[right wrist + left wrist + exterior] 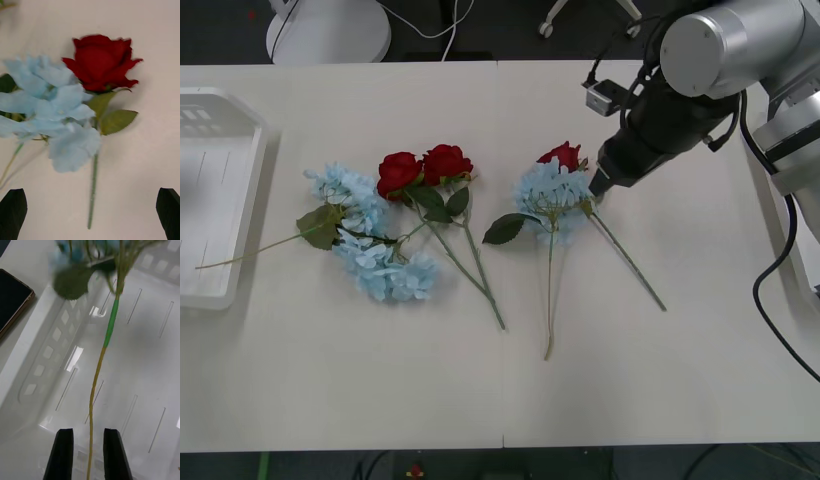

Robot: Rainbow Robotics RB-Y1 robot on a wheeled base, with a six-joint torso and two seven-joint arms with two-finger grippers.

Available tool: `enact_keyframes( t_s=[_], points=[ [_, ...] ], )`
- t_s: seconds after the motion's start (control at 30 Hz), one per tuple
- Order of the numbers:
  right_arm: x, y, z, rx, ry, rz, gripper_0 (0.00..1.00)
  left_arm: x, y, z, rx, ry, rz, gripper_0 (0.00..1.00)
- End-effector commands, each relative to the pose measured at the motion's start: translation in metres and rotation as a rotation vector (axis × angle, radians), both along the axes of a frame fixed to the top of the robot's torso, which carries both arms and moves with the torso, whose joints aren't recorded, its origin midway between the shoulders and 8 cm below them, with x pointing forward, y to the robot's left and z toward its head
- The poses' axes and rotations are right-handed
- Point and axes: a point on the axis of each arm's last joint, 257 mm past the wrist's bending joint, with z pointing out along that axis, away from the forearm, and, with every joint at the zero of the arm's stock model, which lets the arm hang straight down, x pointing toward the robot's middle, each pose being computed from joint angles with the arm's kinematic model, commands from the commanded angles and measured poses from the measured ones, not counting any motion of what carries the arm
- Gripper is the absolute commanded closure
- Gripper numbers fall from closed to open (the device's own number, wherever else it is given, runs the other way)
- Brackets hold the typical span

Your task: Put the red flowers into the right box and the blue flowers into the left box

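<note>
Our right gripper (90, 213), fingers spread wide, hovers over a red rose (100, 62) lying beside a blue hydrangea (548, 190) mid-table. Our left gripper (89, 453) releases a hydrangea stem (98, 371) over the slotted left box (220, 190). More roses (422, 168) and hydrangeas (370, 235) lie between.

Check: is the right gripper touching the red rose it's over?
Apart. In the right wrist view the right gripper is open, both black fingers set wide of the red rose and its stem, bare table between them.
</note>
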Motion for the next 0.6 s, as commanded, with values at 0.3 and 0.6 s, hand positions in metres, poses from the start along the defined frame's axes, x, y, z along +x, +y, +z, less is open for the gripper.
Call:
enact_keyframes(
  t_s=[0.3, 0.6],
  points=[
    [0.009, -0.035, -0.065, -0.124, -0.007, -0.067, 0.0, 0.035, -0.063, 0.062, -0.01, -0.028, -0.223, 0.08],
    [0.017, -0.014, -0.1, -0.09, -0.012, -0.055, 0.0, 0.053, -0.163, 0.069, 0.277, 0.031, -0.594, 0.08]
  ],
)
